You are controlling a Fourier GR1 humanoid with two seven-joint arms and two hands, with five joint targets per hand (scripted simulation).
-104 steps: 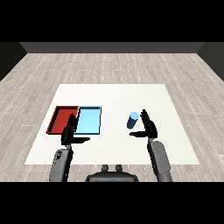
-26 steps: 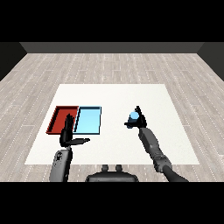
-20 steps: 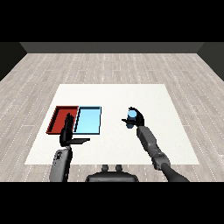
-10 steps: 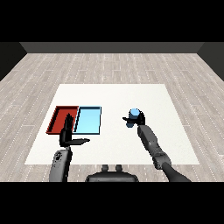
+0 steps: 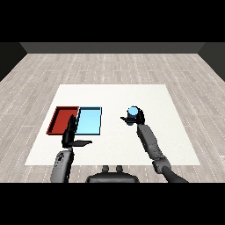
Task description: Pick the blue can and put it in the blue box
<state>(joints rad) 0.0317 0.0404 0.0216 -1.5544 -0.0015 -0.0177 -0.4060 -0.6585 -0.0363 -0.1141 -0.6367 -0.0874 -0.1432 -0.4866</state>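
Over on the left of the white table (image 5: 176,145), the red tray (image 5: 59,121) and the light blue tray (image 5: 90,121) lie side by side and touching, and the left hand (image 5: 70,135) stands just in front of them with straight fingers and thumb stuck out, holding nothing. Further right, well apart from the trays, the right hand (image 5: 138,117) is curled round the blue can (image 5: 131,112). Whether the can rests on the table or is lifted off it, I cannot tell.
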